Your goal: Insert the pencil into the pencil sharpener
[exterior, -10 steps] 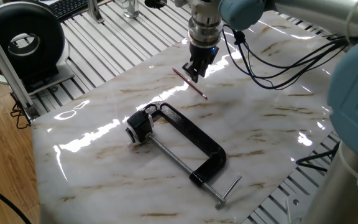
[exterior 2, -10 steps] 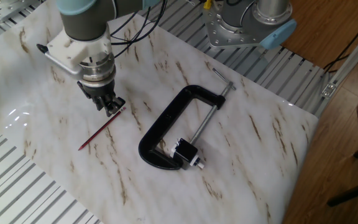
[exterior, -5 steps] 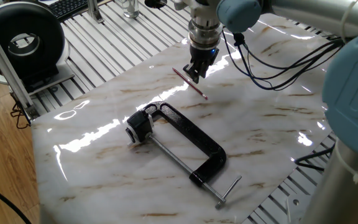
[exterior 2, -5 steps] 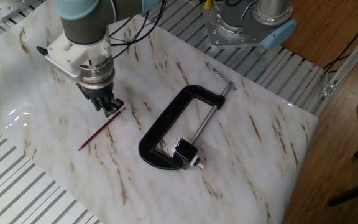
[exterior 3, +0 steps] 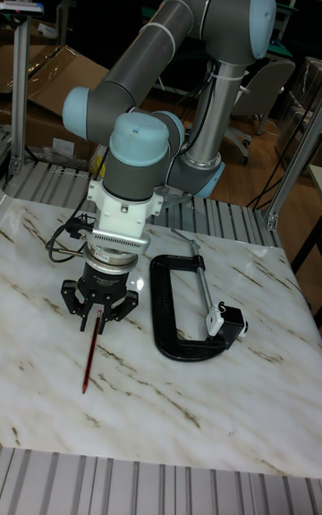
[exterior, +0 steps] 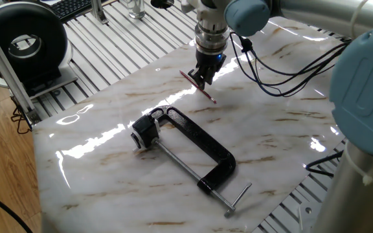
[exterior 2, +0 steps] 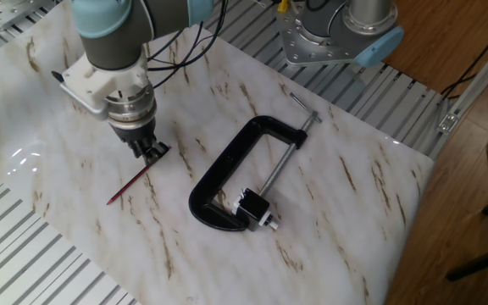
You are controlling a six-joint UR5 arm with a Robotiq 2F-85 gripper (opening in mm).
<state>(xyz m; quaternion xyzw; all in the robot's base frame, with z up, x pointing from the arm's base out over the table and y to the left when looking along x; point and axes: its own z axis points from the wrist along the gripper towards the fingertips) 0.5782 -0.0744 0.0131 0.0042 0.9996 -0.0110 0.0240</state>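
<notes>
The pencil (exterior: 206,94) (exterior 2: 128,185) (exterior 3: 89,358) is a thin red stick on the marble table (exterior: 283,123). My gripper (exterior: 199,80) (exterior 2: 153,153) (exterior 3: 97,320) points straight down over its upper end, with the fingers still apart, not closed on that end. The rest of the pencil slants away from the fingers and lies low on the marble. The pencil sharpener (exterior: 145,132) (exterior 2: 255,208) (exterior 3: 229,322) is a small black block with a pale face, held in the clamp's mouth a good hand's width from the gripper.
A large black C-shaped clamp (exterior: 203,145) (exterior 2: 227,174) (exterior 3: 170,314) with a silver threaded rod lies beside the pencil. Black cables (exterior: 283,74) hang from my arm over the table. Slatted metal rails (exterior: 109,52) border the marble slab.
My gripper has come down a little and now covers the pencil's upper end. The pencil, clamp and sharpener have not moved.
</notes>
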